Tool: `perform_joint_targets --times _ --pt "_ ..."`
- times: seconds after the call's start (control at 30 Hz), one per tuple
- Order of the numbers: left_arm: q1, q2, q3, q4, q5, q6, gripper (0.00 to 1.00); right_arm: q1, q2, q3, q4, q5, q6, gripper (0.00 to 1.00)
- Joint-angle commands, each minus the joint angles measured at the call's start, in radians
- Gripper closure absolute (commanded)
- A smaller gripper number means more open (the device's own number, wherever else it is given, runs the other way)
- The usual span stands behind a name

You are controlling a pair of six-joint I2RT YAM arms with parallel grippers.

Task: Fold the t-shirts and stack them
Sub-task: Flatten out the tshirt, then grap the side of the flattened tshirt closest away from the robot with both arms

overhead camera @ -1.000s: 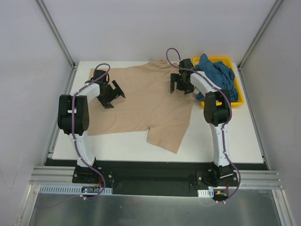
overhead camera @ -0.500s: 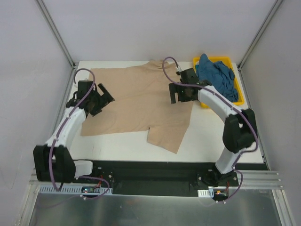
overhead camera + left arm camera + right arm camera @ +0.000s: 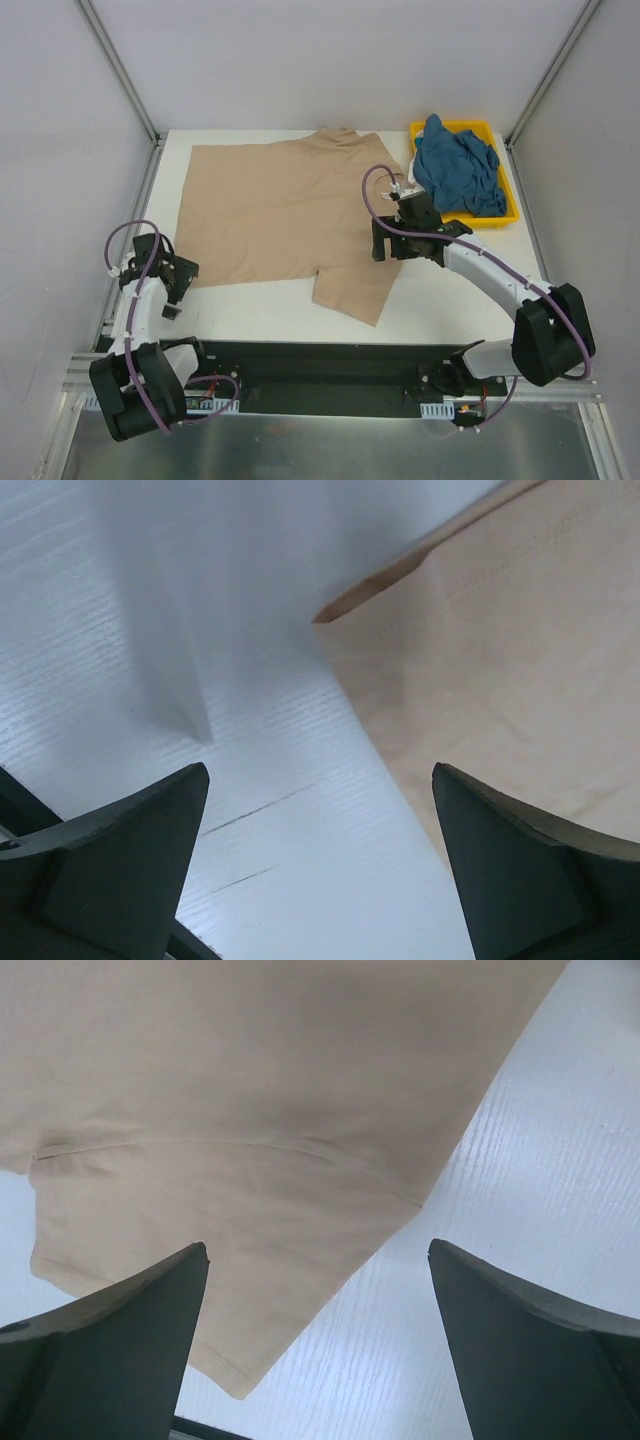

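The tan-beige t-shirt lies spread flat on the white table, one sleeve pointing to the near edge. The teal-blue t-shirt is bunched in the yellow tray at the far right. My left gripper is open and empty over the bare table by the tan shirt's near left corner; the left wrist view shows the shirt's edge. My right gripper is open and empty above the tan shirt's right edge; the right wrist view shows the sleeve below.
The white table ends at a black rail along the near edge. Grey walls and metal posts enclose the left, right and back sides.
Both arms have pulled back toward the near edge: the left gripper left the shirt's left side for its near left corner, the right gripper moved from the shirt's far right to its right edge.
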Motion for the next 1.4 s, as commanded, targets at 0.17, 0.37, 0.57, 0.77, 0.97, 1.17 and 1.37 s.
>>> perform_joint_targets --times 0.17,0.37,0.57,0.77,0.97,1.17,1.37 --pt "0.05 0.142 0.045 0.096 -0.024 -0.029 0.18 0.002 -0.007 -0.006 0.067 -0.076 -0.002 0.04" --pt "0.062 0.239 0.088 0.124 -0.077 -0.044 0.27 0.0 -0.008 -0.013 0.071 -0.057 -0.008 0.04" --pt "0.064 0.348 0.12 0.141 -0.074 -0.043 0.42 0.0 -0.001 -0.01 0.071 -0.046 -0.034 0.04" --pt "0.065 0.394 0.131 0.141 -0.081 -0.052 0.62 -0.001 0.022 -0.001 0.067 -0.05 -0.037 0.04" --pt "0.064 0.386 0.142 0.141 -0.046 -0.043 1.0 -0.001 0.012 0.0 0.064 -0.082 -0.054 0.04" --pt "0.064 0.322 0.125 0.142 -0.029 -0.009 1.0 0.081 -0.027 0.008 0.026 -0.119 -0.115 0.03" --pt "0.065 0.233 0.09 0.179 0.029 0.051 1.0 0.235 -0.017 0.004 -0.1 -0.065 -0.091 0.03"
